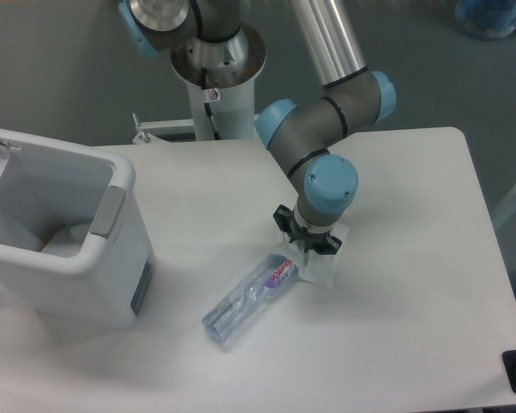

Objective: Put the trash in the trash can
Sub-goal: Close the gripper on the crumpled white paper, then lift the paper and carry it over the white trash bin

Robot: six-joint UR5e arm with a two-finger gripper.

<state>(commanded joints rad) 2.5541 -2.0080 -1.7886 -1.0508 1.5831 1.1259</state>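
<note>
A smooth, matt white tabletop [413, 318] is shown. On it, a clear, glossy plastic bottle [245, 301] with a purple-red label is seen beside a thin, crinkled white wrapper [325, 265]. A large white boxy plastic bin [77, 258], smooth with a grey panel, is present. The arm is finished in brushed silver metal, grey casing and satin blue plastic caps.

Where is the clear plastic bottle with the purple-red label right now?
The clear plastic bottle with the purple-red label lies on its side near the middle of the white table, between the open white trash can and the gripper over the white crinkled wrapper.
</note>
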